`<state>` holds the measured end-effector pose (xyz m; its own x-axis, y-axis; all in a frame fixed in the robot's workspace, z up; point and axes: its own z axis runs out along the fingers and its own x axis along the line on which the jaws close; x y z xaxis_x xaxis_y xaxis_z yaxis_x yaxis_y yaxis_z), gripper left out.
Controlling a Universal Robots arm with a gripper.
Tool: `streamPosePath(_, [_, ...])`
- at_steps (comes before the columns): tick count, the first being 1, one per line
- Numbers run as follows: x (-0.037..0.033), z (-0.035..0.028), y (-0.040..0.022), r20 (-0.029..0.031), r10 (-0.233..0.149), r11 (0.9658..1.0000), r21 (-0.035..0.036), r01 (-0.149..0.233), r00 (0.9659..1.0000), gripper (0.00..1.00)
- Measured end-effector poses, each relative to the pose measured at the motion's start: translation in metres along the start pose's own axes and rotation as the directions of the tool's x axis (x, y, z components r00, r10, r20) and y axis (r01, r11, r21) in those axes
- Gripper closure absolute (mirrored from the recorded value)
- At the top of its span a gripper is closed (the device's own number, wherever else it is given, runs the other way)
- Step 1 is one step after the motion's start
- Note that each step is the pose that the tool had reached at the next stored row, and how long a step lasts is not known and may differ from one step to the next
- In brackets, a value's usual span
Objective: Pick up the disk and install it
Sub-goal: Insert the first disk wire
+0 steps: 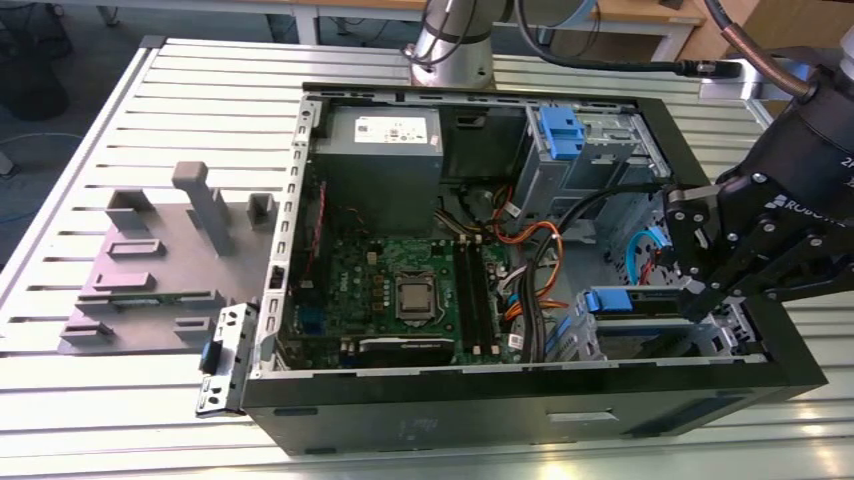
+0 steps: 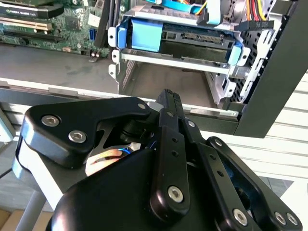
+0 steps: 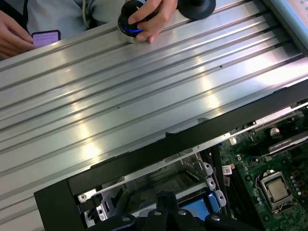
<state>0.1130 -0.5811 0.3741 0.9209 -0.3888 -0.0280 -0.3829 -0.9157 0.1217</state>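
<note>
While the disk sits in its bay, the hand hangs just outside, fingers pressed together, holding nothing.

A ribbed metal table fills the frame, carrying an open computer case at centre-right and a grey holder at left.

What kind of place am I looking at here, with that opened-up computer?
Probably a robotics lab or test workshop. An open computer case lies on a slatted metal table, a robot arm's gripper hangs at its drive bay, where the disk sits, and a person's hand rests on a round knob nearby.
</note>
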Motion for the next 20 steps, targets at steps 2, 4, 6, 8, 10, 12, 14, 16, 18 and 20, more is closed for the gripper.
streamPosePath(2, [0.0,0.0001,0.0,0.0023,-0.002,1.0,0.0058,0.002,1.0,0.89])
streamPosePath(4, [0.0,0.0001,0.0,0.0039,-0.003,0.9999,0.0101,0.003,1.0,0.89])
streamPosePath(6, [0.0,0.0002,0.0,0.0059,-0.004,0.9999,0.015,0.004,1.0,0.89])
streamPosePath(8, [0.0,0.0003,0.0,0.0083,-0.006,0.9998,0.021,0.005,1.0,0.89])
streamPosePath(10, [0.0,0.0003,0.0,0.0105,-0.007,0.9996,0.0268,0.006,0.9999,0.89])
streamPosePath(12, [0.0,0.0004,0.0,0.016,-0.01,0.9991,0.0408,0.009,0.9998,0.89])
streamPosePath(14, [0.0,0.0004,0.0,0.0182,-0.011,0.9989,0.0463,0.01,0.9998,0.89])
streamPosePath(16, [0.0,0.0005,0.0,0.0202,-0.012,0.9986,0.0514,0.011,0.9997,0.89])
streamPosePath(18, [0.0,0.0006,0.0,0.0221,-0.013,0.9983,0.0565,0.012,0.9997,0.89])
streamPosePath(20, [0.0,0.0006,0.0,0.0238,-0.014,0.9981,0.0609,0.013,0.9996,0.89])
